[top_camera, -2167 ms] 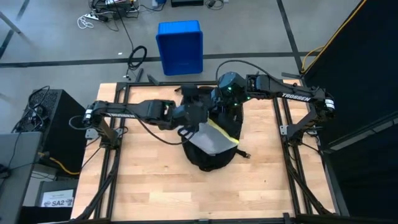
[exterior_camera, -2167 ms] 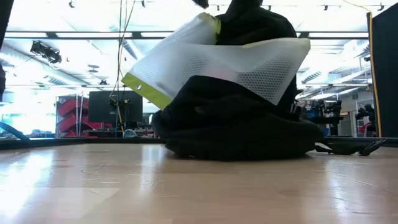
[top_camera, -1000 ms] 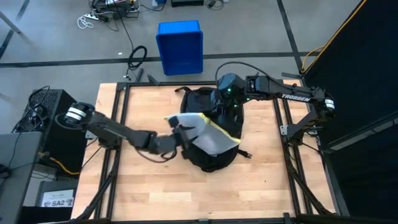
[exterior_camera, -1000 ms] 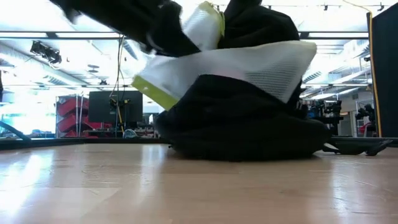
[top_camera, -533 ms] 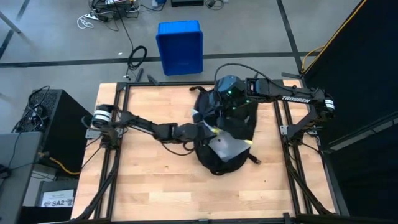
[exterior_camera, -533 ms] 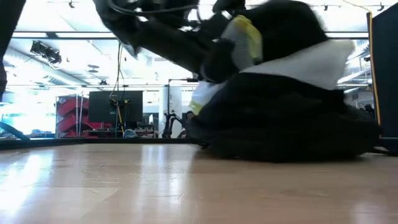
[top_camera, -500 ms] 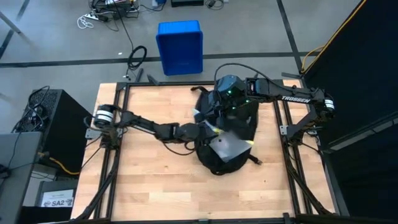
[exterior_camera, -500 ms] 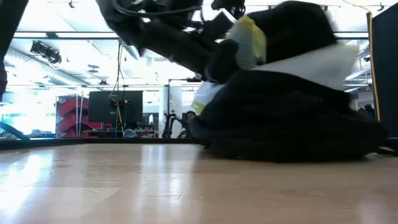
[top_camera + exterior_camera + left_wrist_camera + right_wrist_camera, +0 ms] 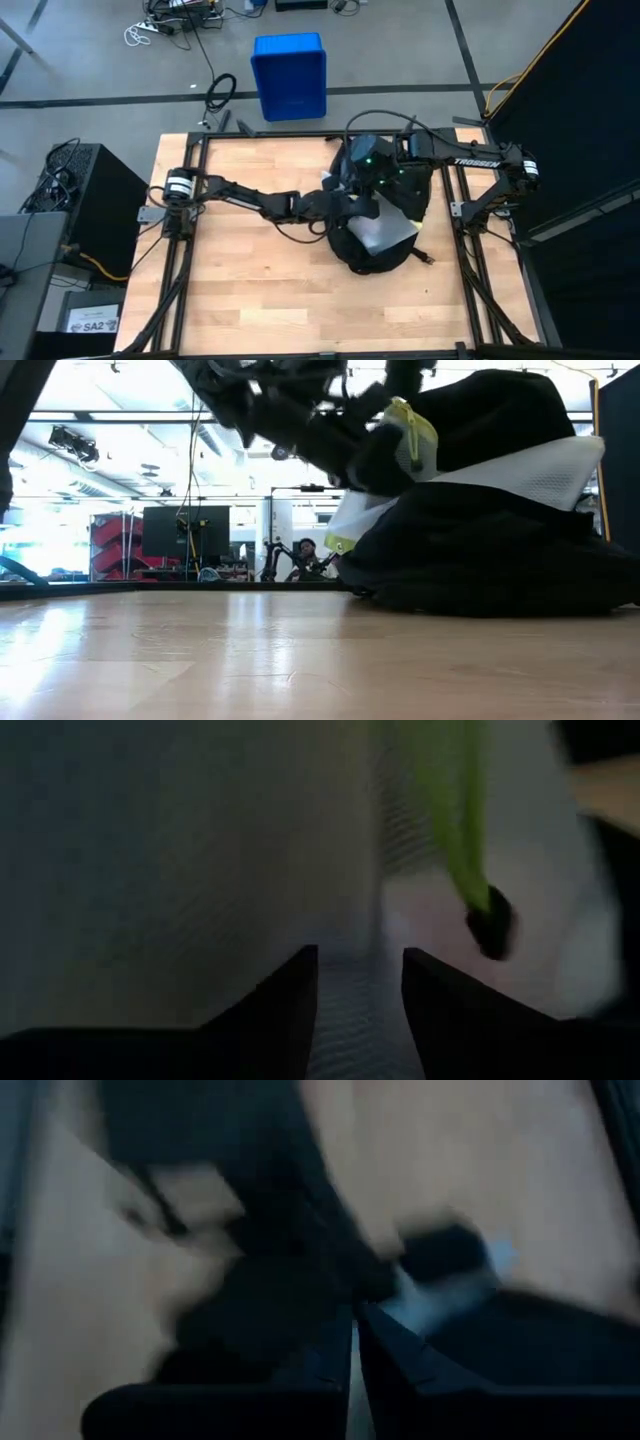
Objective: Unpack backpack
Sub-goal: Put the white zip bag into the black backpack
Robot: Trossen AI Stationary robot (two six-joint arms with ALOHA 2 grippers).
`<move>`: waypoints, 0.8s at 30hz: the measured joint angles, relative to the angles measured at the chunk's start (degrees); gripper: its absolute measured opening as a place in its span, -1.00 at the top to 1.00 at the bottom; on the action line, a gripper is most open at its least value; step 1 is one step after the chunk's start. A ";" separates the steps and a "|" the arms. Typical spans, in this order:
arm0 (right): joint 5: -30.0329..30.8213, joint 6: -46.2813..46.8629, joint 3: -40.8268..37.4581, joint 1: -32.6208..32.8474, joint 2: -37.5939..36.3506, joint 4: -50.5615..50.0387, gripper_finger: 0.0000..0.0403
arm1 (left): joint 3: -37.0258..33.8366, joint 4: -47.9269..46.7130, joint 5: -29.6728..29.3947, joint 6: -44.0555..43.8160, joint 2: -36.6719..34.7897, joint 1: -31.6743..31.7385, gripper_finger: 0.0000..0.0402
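Left gripper (image 9: 352, 207) reaches across the table (image 9: 230, 270) from the left side and sits against the near-left flank of the backpack (image 9: 385, 255). Its own wrist view shows the two dark fingers (image 9: 290, 1010) standing a narrow gap apart, with white mesh fabric running between them; whether they press on that fabric cannot be told. Close ahead of the fingers hangs a yellow-green trim strip (image 9: 455, 830).

Right gripper (image 9: 368, 160) is over the far top of the backpack, its arm coming in from the right edge. Its fingers (image 9: 320, 1370) are pressed together with only a sliver between them; what they pinch, if anything, cannot be told, as that view is smeared.

Backpack position: right of table centre, lying between the two grippers and touching both. A white mesh zip pouch with yellow-green edging drapes over and out of it, seen level across the table. A grey-white panel (image 9: 385, 232) shows on its upper face from overhead.

Blue bin (image 9: 290, 75) stands on the floor beyond the table's far edge, well apart from the backpack.
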 joint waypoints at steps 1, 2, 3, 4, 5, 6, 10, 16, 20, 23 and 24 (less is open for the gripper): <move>1.97 0.00 0.00 0.13 0.00 -2.23 1.00 | 0.00 -1.35 -0.03 0.61 -0.98 -0.49 0.41; 3.88 0.03 0.00 0.34 0.00 -3.59 1.00 | -0.02 -2.02 -0.30 0.93 -1.81 -0.99 0.41; 5.63 0.22 0.00 0.55 -0.02 -4.59 1.00 | -0.02 -2.33 -0.82 1.35 -2.52 -1.47 0.41; 7.15 0.54 0.00 0.84 -0.02 -5.63 1.00 | -0.02 -2.42 -1.40 1.91 -2.95 -1.89 0.41; 8.45 1.05 0.00 1.11 -0.02 -6.31 1.00 | 0.00 -2.40 -1.70 2.11 -3.50 -2.24 0.41; 9.48 1.64 0.00 1.26 -0.02 -6.40 1.00 | 0.00 -2.40 -1.79 2.22 -3.73 -2.43 0.41; 10.56 2.46 0.00 2.58 -0.02 -8.17 0.98 | 0.00 -3.38 -2.01 2.18 -3.75 -2.79 0.41; 11.10 2.46 0.00 5.79 -0.02 -10.25 0.90 | -0.02 -6.32 -2.30 1.94 -3.83 -3.76 0.41; 11.25 0.77 -0.61 8.48 -0.09 -10.41 0.80 | -0.02 -6.78 -2.62 2.05 -4.13 -4.60 0.41; 11.05 -0.02 -2.84 10.16 -0.07 -10.55 0.63 | -0.02 -8.22 -2.79 2.10 -4.18 -4.98 0.41; 11.11 -0.19 -3.67 10.52 -0.07 -10.57 0.55 | -0.04 -8.63 -2.86 2.10 -4.18 -5.02 0.41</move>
